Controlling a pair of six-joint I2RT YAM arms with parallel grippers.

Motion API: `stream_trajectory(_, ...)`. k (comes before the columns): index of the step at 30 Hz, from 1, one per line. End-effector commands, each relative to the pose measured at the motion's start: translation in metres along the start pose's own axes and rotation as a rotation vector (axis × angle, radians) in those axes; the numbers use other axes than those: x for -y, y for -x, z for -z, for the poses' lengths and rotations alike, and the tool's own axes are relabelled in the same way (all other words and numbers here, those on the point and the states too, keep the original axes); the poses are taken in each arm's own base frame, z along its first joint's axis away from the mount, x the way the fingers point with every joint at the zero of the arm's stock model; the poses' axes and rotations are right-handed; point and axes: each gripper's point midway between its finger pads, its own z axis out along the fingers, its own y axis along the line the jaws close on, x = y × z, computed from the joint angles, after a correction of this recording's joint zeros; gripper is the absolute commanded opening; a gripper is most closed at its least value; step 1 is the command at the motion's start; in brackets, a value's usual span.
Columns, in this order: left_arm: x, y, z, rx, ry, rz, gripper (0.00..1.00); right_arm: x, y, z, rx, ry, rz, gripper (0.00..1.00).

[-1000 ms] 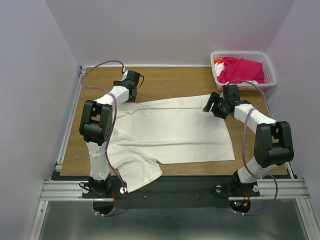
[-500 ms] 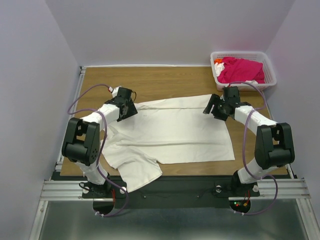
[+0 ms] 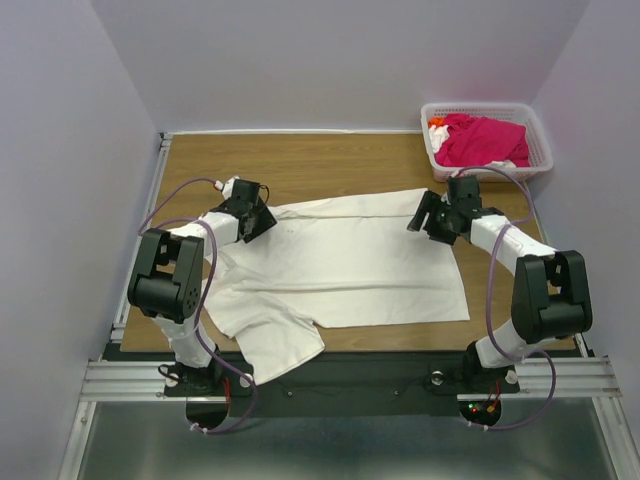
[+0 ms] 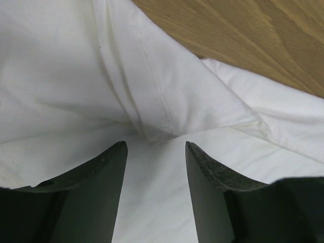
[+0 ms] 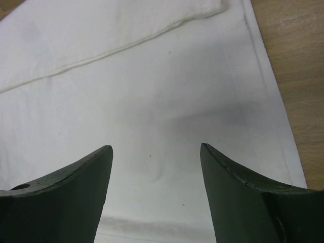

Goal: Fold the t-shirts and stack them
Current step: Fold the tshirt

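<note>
A large off-white t-shirt [image 3: 340,265] lies spread across the wooden table, with one part drooping over the near edge. My left gripper [image 3: 264,224] is low over the shirt's far left edge. Its jaws stand open around a raised fold of the cloth [image 4: 152,101], which starts just past the fingertips [image 4: 120,149]. My right gripper [image 3: 420,217] hovers open over the shirt's far right corner, with flat cloth [image 5: 152,101] under the gap and the hem [image 5: 263,76] to its right. A magenta-pink t-shirt [image 3: 482,140] is heaped in the basket.
The white lattice basket [image 3: 540,135] stands at the far right corner of the table, and something orange shows at its left end. Bare wood [image 3: 330,165] lies beyond the shirt. Grey walls close in on three sides.
My left arm swung back from the far left of the table and down onto the shirt's far left edge, and its jaws have narrowed a little. The right gripper has barely moved.
</note>
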Motion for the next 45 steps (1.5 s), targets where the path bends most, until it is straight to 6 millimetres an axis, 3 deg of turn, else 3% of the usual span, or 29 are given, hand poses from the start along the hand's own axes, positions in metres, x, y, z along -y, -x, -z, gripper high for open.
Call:
stream_trajectory(1, 0.014, 0.018, -0.008, 0.034, -0.044, 0.034, 0.59, -0.006, 0.009, 0.008, 0.045, 0.017, 0.028, 0.76)
stream_trajectory(7, 0.018, 0.023, -0.010, 0.046, -0.058, 0.034, 0.54, -0.006, 0.010, 0.008, 0.044, 0.019, 0.030, 0.76)
stream_trajectory(11, 0.021, 0.027, -0.010, 0.055, -0.064, 0.024, 0.44, -0.007, 0.008, 0.007, 0.040, 0.021, 0.031, 0.76)
stream_trajectory(15, 0.024, 0.030, -0.009, 0.058, -0.072, 0.022, 0.40, -0.007, 0.009, 0.007, 0.039, 0.022, 0.030, 0.76)
stream_trajectory(25, 0.025, 0.028, -0.005, 0.046, -0.085, -0.001, 0.02, -0.007, 0.014, 0.005, 0.048, 0.013, 0.021, 0.76)
stream_trajectory(29, 0.026, 0.030, -0.002, 0.045, -0.084, -0.018, 0.00, -0.007, 0.027, 0.003, 0.079, -0.013, -0.006, 0.75)
stream_trajectory(37, 0.035, 0.037, 0.017, 0.058, -0.130, -0.030, 0.00, -0.001, 0.071, -0.007, 0.190, -0.125, -0.052, 0.72)
stream_trajectory(41, 0.031, 0.030, 0.028, 0.024, -0.123, -0.048, 0.00, 0.000, 0.092, -0.015, 0.233, -0.158, -0.074, 0.70)
stream_trajectory(45, 0.030, 0.017, 0.037, -0.026, -0.147, -0.053, 0.00, 0.004, 0.098, -0.029, 0.234, -0.191, -0.092, 0.67)
